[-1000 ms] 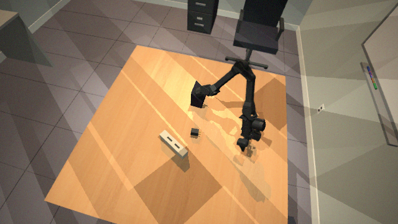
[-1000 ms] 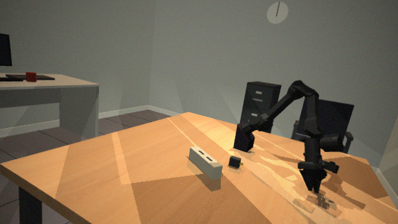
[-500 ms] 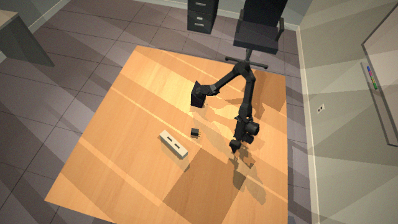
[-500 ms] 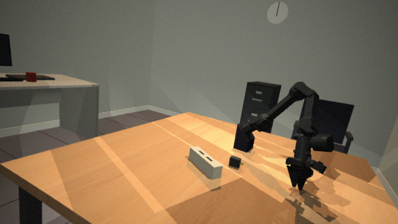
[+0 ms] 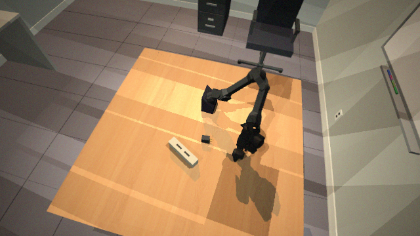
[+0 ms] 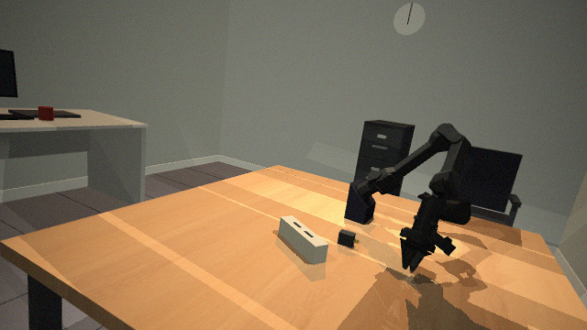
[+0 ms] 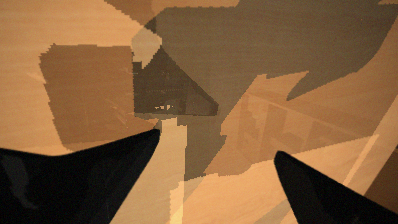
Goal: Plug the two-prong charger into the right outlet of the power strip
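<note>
The dark two-prong charger lies on the table with its small brass prongs pointing right, away from the strip. The white power strip lies to the charger's left, set diagonally, with two dark outlets on top; the right outlet is the one nearer the exterior camera. My gripper is open and empty, pointing down above the table to the right of the charger. Neither charger nor strip shows in the wrist view.
The arm's dark base stands on the wooden table behind the charger. Broad shadows cross the table beneath the gripper. An office chair and a drawer cabinet stand beyond the back edge.
</note>
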